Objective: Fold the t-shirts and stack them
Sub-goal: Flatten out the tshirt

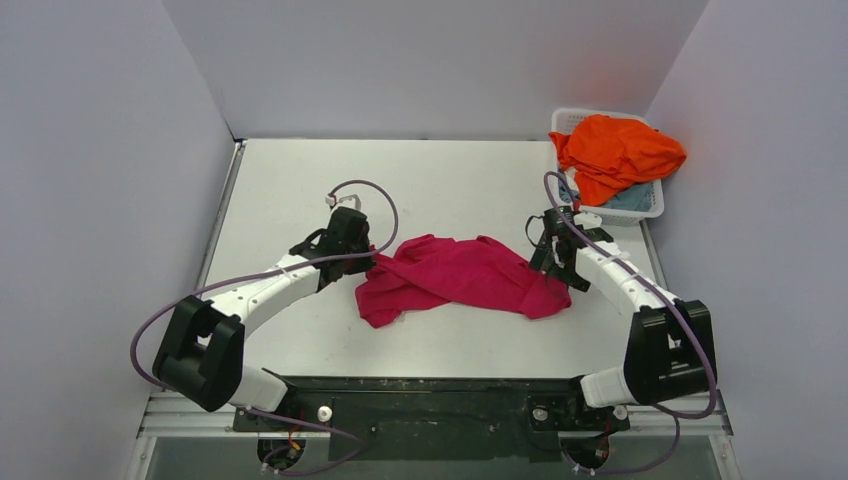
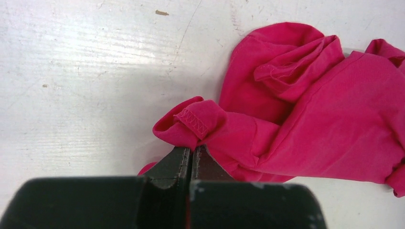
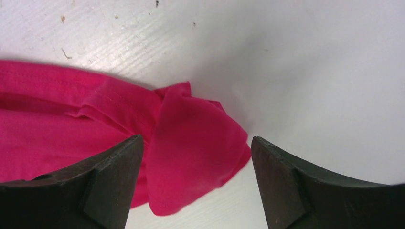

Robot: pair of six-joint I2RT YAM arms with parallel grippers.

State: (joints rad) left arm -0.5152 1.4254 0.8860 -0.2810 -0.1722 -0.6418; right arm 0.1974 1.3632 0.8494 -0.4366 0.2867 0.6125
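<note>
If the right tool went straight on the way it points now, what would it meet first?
Most likely the pink shirt: its bunched end lies between the fingers of the open right tool, with the table under it. How far off the cloth is, the wrist view does not show.

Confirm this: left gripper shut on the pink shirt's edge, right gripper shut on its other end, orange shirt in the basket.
Not quite. The right gripper is open, straddling a fold of the pink shirt, as the right wrist view shows. The left gripper is shut on its edge, and the orange shirt sits in the basket.
</note>
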